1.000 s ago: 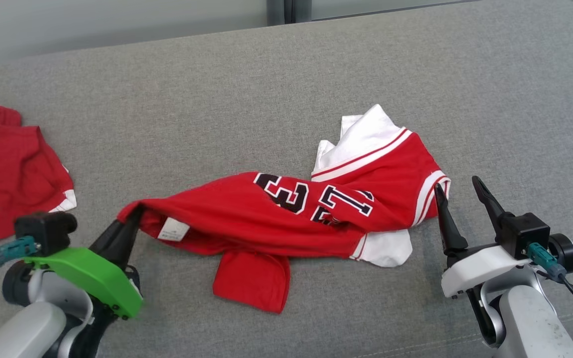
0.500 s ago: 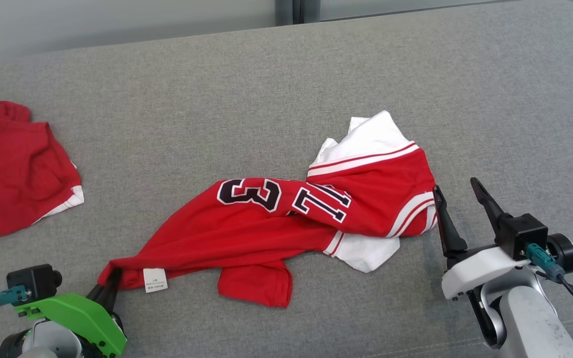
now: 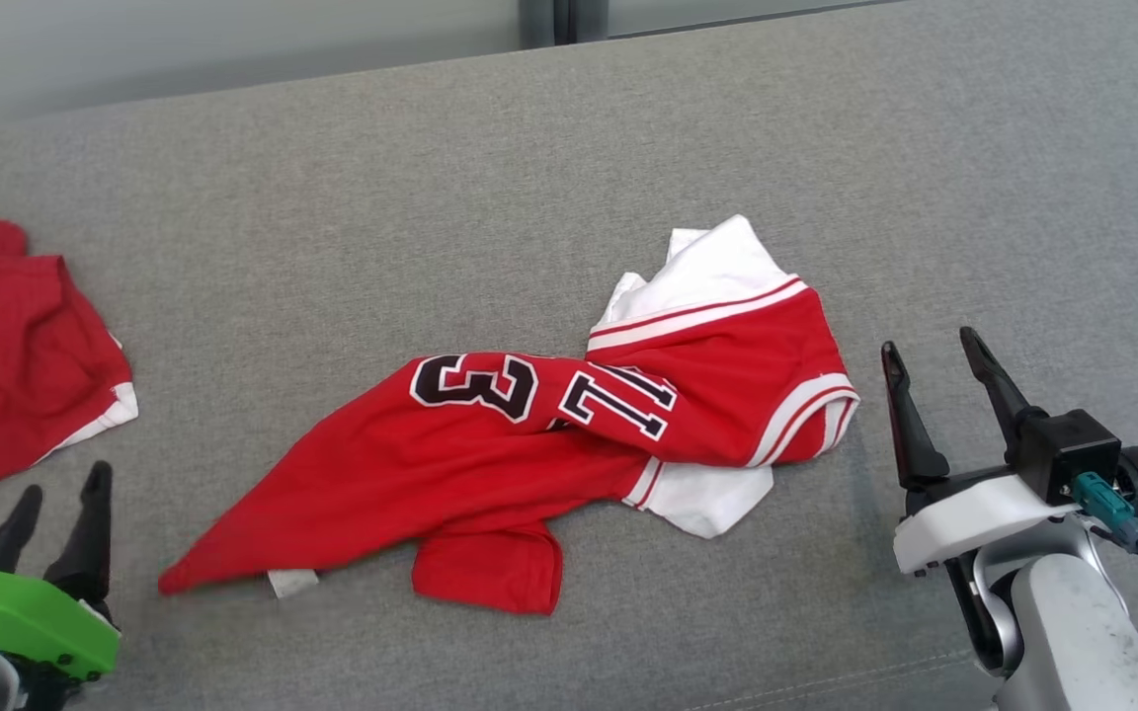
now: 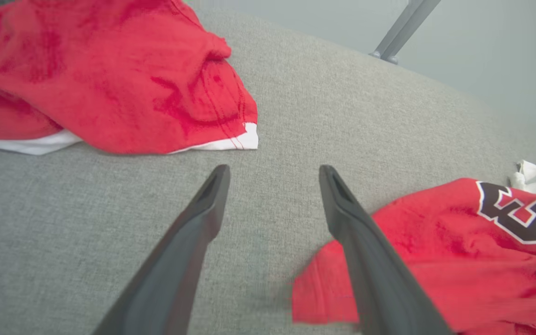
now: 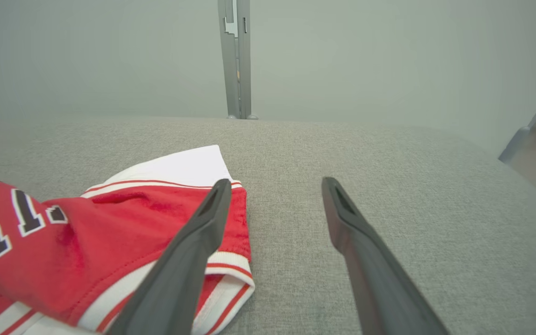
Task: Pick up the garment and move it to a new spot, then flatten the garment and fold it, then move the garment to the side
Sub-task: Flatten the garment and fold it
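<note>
Head view puts the garment (image 3: 529,444), a red jersey with white trim and dark numerals, near the middle of the grey sofa cushion (image 3: 431,178). It lies crumpled in a long band running from a pointed red corner at 8 o'clock to a white-and-striped bunch at 2 o'clock. A small white label (image 3: 290,583) sticks out under the pointed corner, and a folded red flap juts toward 6 o'clock.

Low at 8 o'clock in this view is the left gripper (image 3: 64,480) on its green mount (image 3: 16,617). Its fingers point toward 12 o'clock, and its jaws are spread with nothing between them. It is clear of the jersey's pointed corner, which lies toward its 3 o'clock. In the left wrist view that corner (image 4: 324,293) shows just beside and partly behind the right-hand finger, and bare cushion fills the gap between the fingers. A second red cloth (image 3: 6,355) lies at 9 o'clock in the head view, apart from the jersey.

At 4 o'clock is the right gripper (image 3: 929,341) on its white mount (image 3: 964,513), with the pale forearm rising from the lower corner. Its fingers tilt toward 11 o'clock, and its jaws stand apart, empty. The striped hem lies just beside it at 9 o'clock; whether the near finger touches the cloth I cannot tell.
</note>
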Tool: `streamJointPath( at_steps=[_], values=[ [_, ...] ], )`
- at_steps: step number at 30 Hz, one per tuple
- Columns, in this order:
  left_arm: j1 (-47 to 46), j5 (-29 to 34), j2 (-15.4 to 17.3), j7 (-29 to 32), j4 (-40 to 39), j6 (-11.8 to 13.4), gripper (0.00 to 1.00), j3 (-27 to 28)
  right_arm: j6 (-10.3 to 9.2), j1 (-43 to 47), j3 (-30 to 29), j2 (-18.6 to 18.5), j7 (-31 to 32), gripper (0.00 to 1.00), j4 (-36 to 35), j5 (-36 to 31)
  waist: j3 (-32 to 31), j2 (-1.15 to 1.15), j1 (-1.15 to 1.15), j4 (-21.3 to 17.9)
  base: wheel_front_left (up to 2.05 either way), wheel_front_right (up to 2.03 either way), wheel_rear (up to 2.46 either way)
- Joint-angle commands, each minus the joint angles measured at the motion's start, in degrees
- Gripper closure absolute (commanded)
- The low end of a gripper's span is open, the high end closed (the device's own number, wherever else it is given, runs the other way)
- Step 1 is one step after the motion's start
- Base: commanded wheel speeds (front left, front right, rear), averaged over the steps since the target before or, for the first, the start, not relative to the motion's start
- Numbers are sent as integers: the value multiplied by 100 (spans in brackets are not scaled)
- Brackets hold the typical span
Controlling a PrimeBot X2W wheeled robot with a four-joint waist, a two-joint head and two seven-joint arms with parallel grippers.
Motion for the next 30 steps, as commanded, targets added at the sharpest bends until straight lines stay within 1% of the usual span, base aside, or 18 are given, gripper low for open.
streamJointPath(
  at_steps=[1, 4, 6, 9, 11, 12, 13, 15, 18, 20, 22, 24, 28, 30],
  values=[
    [178, -64, 130, -67, -167, 118, 0, 125, -2, 9, -52, -20, -18, 0, -73, -26, -13, 0, 0, -130, 0, 0, 0],
    [471, -95, 376, -157, -516, 389, 0, 404, -2, 43, -165, -30, -18, 0, -210, -48, -14, 0, 0, -313, 0, 0, 0],
    [556, 1, 426, -176, -841, 485, 0, 470, -2, 95, -279, -37, -18, 0, -296, -54, -1, 0, 0, -416, 0, 0, 0],
    [463, 229, 431, -114, -1369, 534, 0, 300, -2, 161, -441, -43, -18, 0, -399, -55, 19, 0, 0, -548, 0, 0, 0],
    [233, 465, 326, 57, -1680, 526, 0, 32, -2, 180, -510, -50, -18, 0, -437, -63, 42, 0, 0, -635, 0, 0, 0],
    [106, 591, 238, 181, -1796, 484, 0, -157, -2, 198, -527, -53, -18, 0, -445, -70, 59, 0, 0, -683, 0, 0, 0],
    [-204, 871, -21, 496, -1937, 398, 0, -597, -2, 219, -547, -49, -18, 0, -453, -69, 95, 0, 0, -777, 0, 0, 0],
    [-568, 1159, -379, 842, -1916, 290, 0, -1065, -2, 209, -539, -38, -18, 0, -464, -52, 144, 0, 0, -872, 0, 0, 0],
    [-1026, 1413, -1036, 1328, -1603, 51, 0, -1718, -2, 173, -527, -7, -18, 0, -485, -32, 223, 0, 0, -1031, 0, 0, 0],
    [-1268, 1491, -1385, 1536, -1266, -97, 0, -1994, -2, 138, -503, 11, -18, 0, -489, -20, 286, 0, 0, -1140, 0, 0, 0],
    [-1469, 1497, -1726, 1682, -908, -234, 0, -2175, -2, 111, -487, 31, -18, 0, -491, -6, 353, 0, 0, -1240, 0, 0, 0],
    [-1680, 1556, -1954, 1777, -538, -356, 0, -2293, -2, 94, -482, 52, -18, 0, -489, -5, 419, 0, 0, -1338, 0, 0, 0],
    [-2209, 1886, -2243, 1674, 80, -373, 0, -2306, -2, 65, -483, 100, -18, 0, -475, 14, 525, 0, 0, -1512, 0, 0, 0],
    [-2425, 2036, -2384, 1626, 240, -362, 0, -2305, -2, 74, -486, 124, -18, 0, -475, 26, 562, 0, 0, -1581, 0, 0, 0]
  ],
)
